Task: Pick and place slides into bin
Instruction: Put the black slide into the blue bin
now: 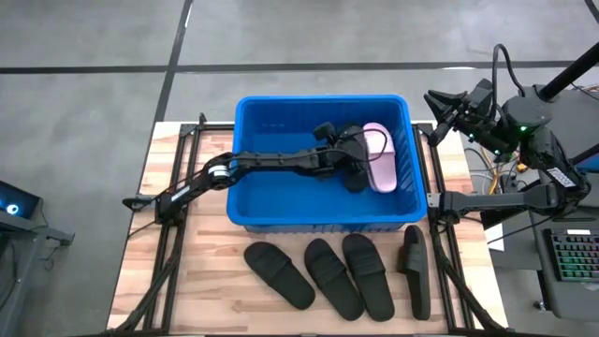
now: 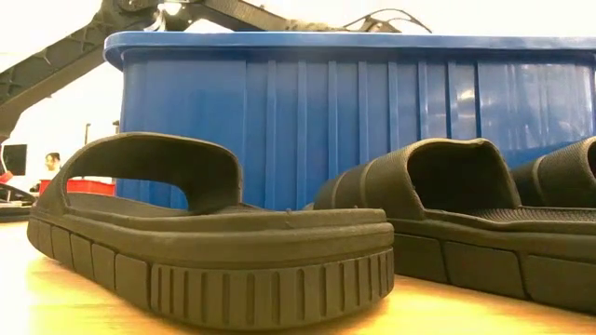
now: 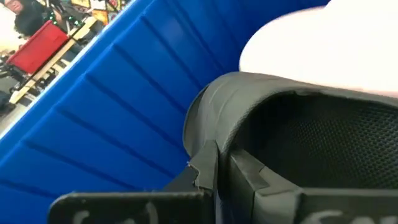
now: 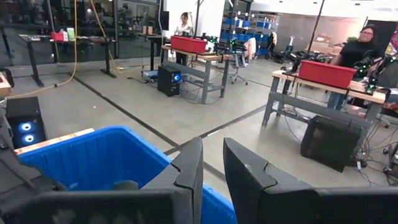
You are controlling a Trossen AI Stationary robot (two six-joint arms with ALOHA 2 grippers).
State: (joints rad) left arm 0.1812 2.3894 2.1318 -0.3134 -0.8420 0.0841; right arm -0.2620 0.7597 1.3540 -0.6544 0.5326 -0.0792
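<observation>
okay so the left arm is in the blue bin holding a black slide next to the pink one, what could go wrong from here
1. The left gripper holds the black slide right against the pink slide in the bin; on release it may land tilted on the pink one.
2. Pulling out, the fingers might drag either slide along.
3. The four black slides on the table lie close together, the middle two nearly touching, so the next grasp could nudge a neighbour.

wooden table (image 1: 201,271), blue bin (image 1: 248,211), black slides (image 1: 360,273)
</observation>
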